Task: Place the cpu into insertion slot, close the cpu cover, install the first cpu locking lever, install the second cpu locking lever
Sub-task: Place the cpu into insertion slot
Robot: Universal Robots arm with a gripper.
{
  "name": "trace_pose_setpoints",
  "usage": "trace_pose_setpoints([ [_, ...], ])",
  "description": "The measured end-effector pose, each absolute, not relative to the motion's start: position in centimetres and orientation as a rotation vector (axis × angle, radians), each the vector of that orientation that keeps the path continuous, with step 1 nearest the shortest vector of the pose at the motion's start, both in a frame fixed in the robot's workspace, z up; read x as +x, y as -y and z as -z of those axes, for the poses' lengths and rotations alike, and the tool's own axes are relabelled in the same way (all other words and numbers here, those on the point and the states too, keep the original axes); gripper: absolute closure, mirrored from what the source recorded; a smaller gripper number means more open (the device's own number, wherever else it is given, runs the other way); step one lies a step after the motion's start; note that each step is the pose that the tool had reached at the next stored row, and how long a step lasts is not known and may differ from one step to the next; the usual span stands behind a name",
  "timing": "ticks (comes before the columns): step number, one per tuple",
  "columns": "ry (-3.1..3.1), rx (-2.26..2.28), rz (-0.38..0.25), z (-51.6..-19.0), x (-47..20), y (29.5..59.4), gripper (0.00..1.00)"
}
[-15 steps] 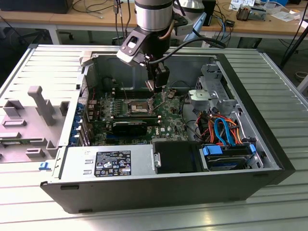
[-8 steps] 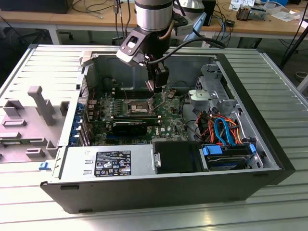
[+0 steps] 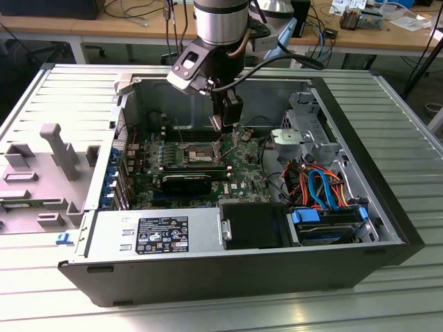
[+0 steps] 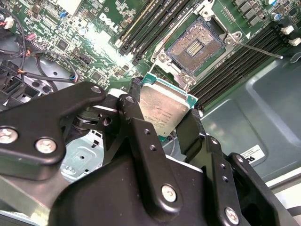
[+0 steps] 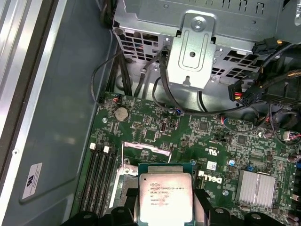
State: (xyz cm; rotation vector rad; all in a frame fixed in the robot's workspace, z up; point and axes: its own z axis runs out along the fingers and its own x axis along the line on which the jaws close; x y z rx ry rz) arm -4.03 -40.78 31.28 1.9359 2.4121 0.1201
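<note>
The cpu [image 4: 163, 109] is pinched by 2 opposite edges in the tool [image 4: 162, 113], likely so its underside stays untouched, close above the bare insertion slot [image 4: 195, 47]

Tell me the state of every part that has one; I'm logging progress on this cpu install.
gripper: shut on the cpu
cpu: held in the air, not seated
insertion slot: empty, contacts exposed
cpu cover: swung up, open
locking lever: unlatched, angled out from the insertion slot
computer case: lying flat, side open
</note>
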Motion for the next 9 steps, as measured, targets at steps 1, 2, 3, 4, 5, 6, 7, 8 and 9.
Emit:
trace_pose_setpoints([
  [1, -2.411, 1.937, -0.12, -31.28, -4.03, 40.78, 0.45],
  [2, -2.41, 1.938, -0.12, -31.29, -4.03, 40.78, 0.45],
  [3, -2.409, 1.94, -0.12, -31.28, -4.03, 40.78, 0.45],
  [4, -2.407, 1.942, -0.12, -31.28, -4.03, 40.78, 0.45],
  [5, -2.405, 1.944, -0.12, -31.28, -4.03, 40.78, 0.45],
  [6, -2.405, 1.945, -0.12, -31.28, -4.03, 40.78, 0.45],
  [7, -2.403, 1.947, -0.12, -31.28, -4.03, 40.78, 0.45],
  [8, -2.402, 1.948, -0.12, -31.28, -4.03, 40.78, 0.45],
  [9, -2.401, 1.949, -0.12, -31.28, -4.03, 40.78, 0.45],
])
